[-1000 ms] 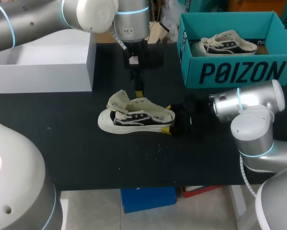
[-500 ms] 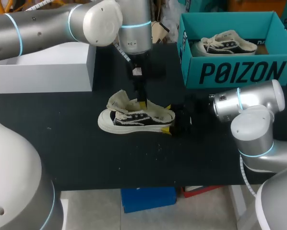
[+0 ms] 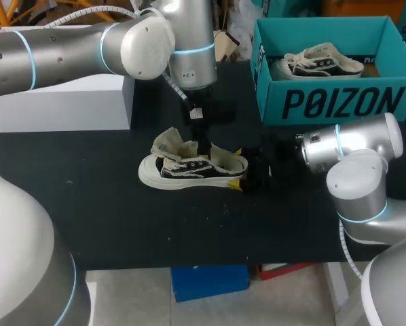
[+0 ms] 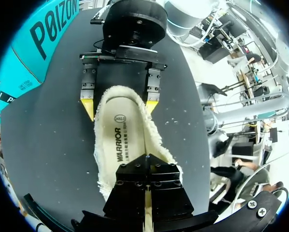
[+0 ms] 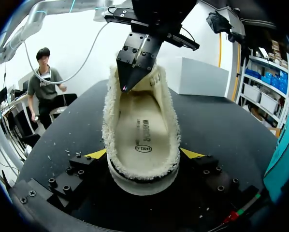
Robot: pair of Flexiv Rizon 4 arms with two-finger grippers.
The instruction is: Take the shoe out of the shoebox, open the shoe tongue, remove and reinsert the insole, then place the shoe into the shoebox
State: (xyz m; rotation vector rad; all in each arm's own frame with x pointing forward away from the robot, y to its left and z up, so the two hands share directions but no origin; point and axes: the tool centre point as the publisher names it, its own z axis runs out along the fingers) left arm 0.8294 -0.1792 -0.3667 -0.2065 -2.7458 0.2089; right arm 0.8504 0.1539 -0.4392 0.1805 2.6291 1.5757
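Observation:
A cream-lined black and white shoe (image 3: 189,168) lies on the black table, toe to the left, its tongue (image 3: 170,142) folded up and out. The insole (image 4: 122,140) lies flat inside it. My right gripper (image 3: 237,167) sits at the heel, a yellow tip pressed on each side of it (image 5: 144,153). My left gripper (image 3: 203,146) comes straight down from above. Its fingers (image 5: 126,86) are shut together, with the tips dipped into the shoe's mouth over the front of the insole. The teal shoebox (image 3: 339,102) stands at the back right.
A second shoe (image 3: 322,61) lies inside the teal shoebox. A white box (image 3: 60,102) stands at the back left, close behind my left arm. Bare black table lies in front of the shoe.
My left gripper has come down and slightly right, and its tips have dropped from above the shoe into the opening. The shoe and the right gripper have stayed put.

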